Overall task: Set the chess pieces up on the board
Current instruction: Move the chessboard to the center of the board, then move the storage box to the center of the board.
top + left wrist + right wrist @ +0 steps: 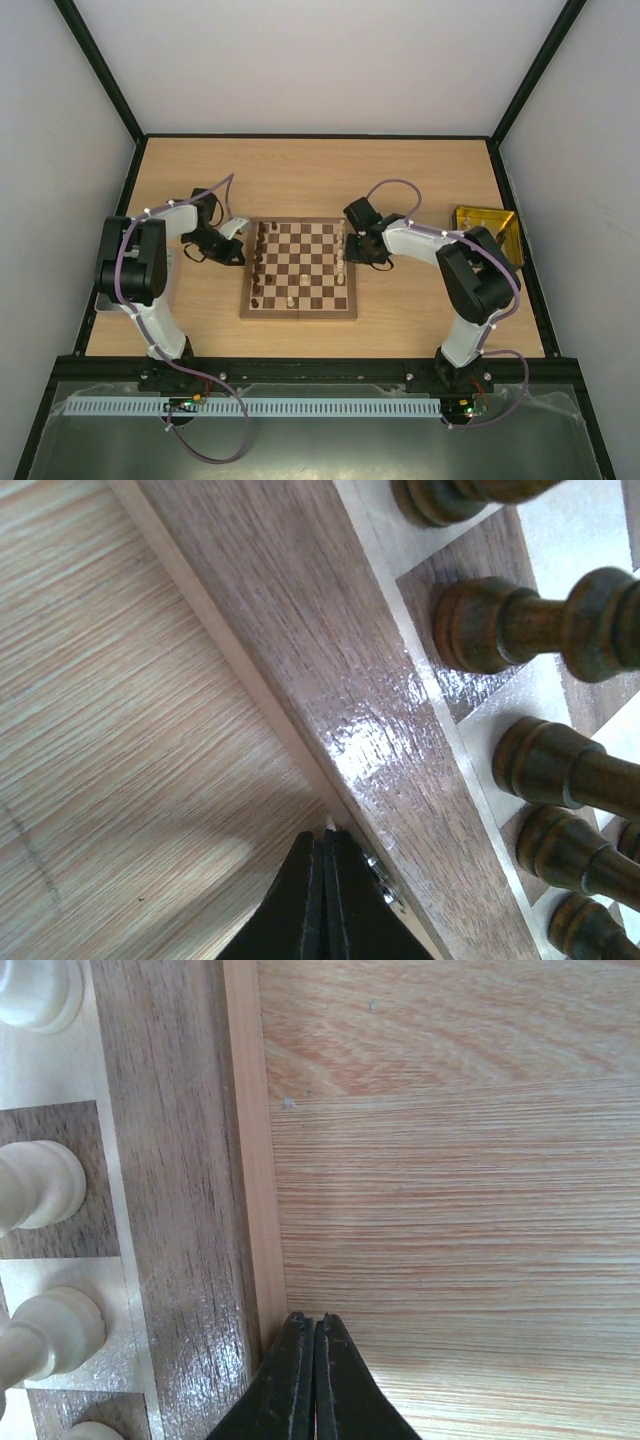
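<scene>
- A wooden chessboard (298, 316) lies in the middle of a light wooden table (320, 180), seen from above, with one robot arm on each side of it.
- Dark pieces (260, 262) stand in files along the board's left edge, and pale pieces (341, 255) line its right edge.
- The set-up looks nearly done. Two pale pieces seem to stand apart from the rows, toward the near edge, and probably need placing (too small to tell which pieces they are).
- The left gripper (323, 900) hangs over the table just beside the board's left rim. Its fingers are pressed together and hold nothing.
- The right gripper (314, 1380) is just off the right rim, also pressed together and empty.
- A yellow tray (470, 215) sits well apart at the table's right edge. No pieces can be made out inside it from the overhead view.
</scene>
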`<state>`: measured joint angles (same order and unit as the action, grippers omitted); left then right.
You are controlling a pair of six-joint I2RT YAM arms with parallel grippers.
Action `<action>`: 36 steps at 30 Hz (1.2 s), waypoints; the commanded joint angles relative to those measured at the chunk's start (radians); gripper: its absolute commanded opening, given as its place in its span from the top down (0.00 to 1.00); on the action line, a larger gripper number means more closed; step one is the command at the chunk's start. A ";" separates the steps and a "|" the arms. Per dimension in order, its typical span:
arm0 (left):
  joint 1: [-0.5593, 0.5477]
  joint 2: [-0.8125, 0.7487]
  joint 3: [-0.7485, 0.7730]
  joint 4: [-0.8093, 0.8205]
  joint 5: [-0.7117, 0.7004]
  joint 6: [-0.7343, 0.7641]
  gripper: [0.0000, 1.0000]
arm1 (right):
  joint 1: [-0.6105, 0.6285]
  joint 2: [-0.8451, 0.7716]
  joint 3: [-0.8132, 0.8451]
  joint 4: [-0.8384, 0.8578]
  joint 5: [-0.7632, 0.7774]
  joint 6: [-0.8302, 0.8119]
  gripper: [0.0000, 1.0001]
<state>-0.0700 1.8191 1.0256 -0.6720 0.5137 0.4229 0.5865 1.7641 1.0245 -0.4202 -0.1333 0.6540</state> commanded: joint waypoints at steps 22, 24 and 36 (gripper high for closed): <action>0.061 -0.114 -0.012 0.174 -0.194 -0.072 0.44 | -0.438 -0.243 0.143 -0.224 0.216 0.008 0.48; 0.061 -0.118 -0.015 0.180 -0.185 -0.072 0.45 | -0.481 -0.249 0.125 -0.216 0.217 0.017 0.48; 0.067 -0.107 -0.027 0.187 -0.141 -0.055 0.50 | -0.553 -0.304 -0.065 -0.150 0.259 0.108 0.49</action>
<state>-0.0078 1.7290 1.0134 -0.4816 0.3439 0.3569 0.0463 1.5066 1.0054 -0.5861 0.0696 0.7124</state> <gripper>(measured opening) 0.503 0.510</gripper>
